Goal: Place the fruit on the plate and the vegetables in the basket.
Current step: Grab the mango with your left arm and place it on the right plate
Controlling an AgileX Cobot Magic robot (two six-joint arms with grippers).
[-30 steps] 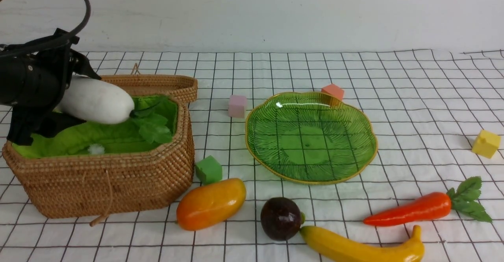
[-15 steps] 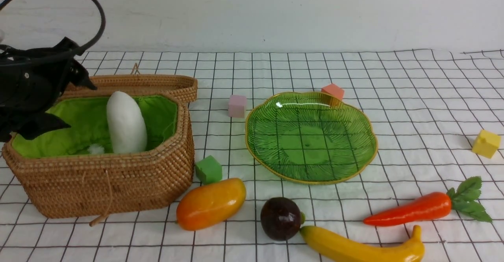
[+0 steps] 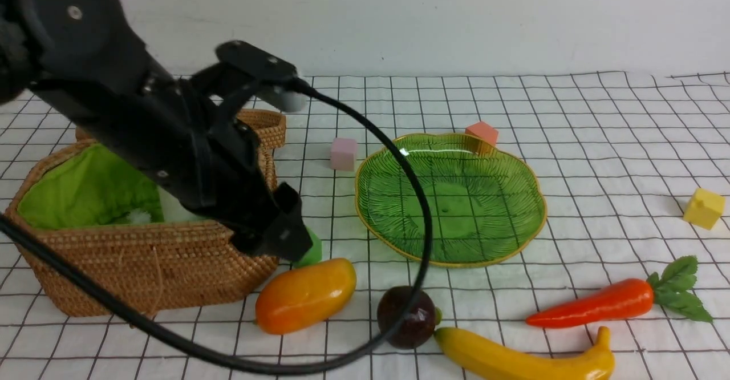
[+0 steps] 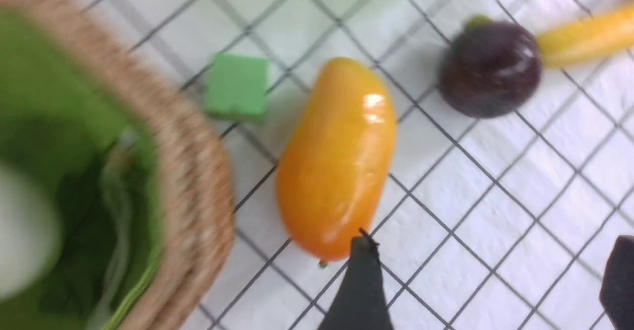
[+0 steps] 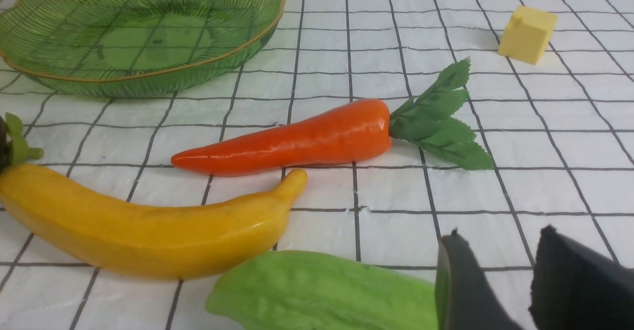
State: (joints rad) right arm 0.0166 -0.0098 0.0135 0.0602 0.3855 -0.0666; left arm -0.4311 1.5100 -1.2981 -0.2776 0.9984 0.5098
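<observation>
My left gripper (image 3: 283,237) is open and empty, low over the right corner of the wicker basket (image 3: 142,266), well above the mango (image 3: 305,294). In the left wrist view the mango (image 4: 337,156) lies just beyond my open gripper (image 4: 490,270), with the purple ball (image 4: 489,67) and banana (image 4: 584,35) further off. The white radish (image 3: 171,209) lies in the basket, mostly hidden by my arm. The purple ball (image 3: 406,317), banana (image 3: 524,360) and carrot (image 3: 593,303) lie on the cloth in front of the green plate (image 3: 450,197), which holds nothing. My right gripper (image 5: 500,241) is slightly open, empty, near the carrot (image 5: 297,139).
Foam cubes stand around: pink (image 3: 343,153), orange-red (image 3: 482,132), yellow (image 3: 704,207), and green (image 3: 311,251) between basket and mango. A pale green lumpy object (image 5: 322,290) lies beside my right gripper. The left arm's cable loops low over the purple ball.
My left gripper let go of the radish, which dropped into the basket. The left arm then swung right, over the basket's right corner, to above the mango.
</observation>
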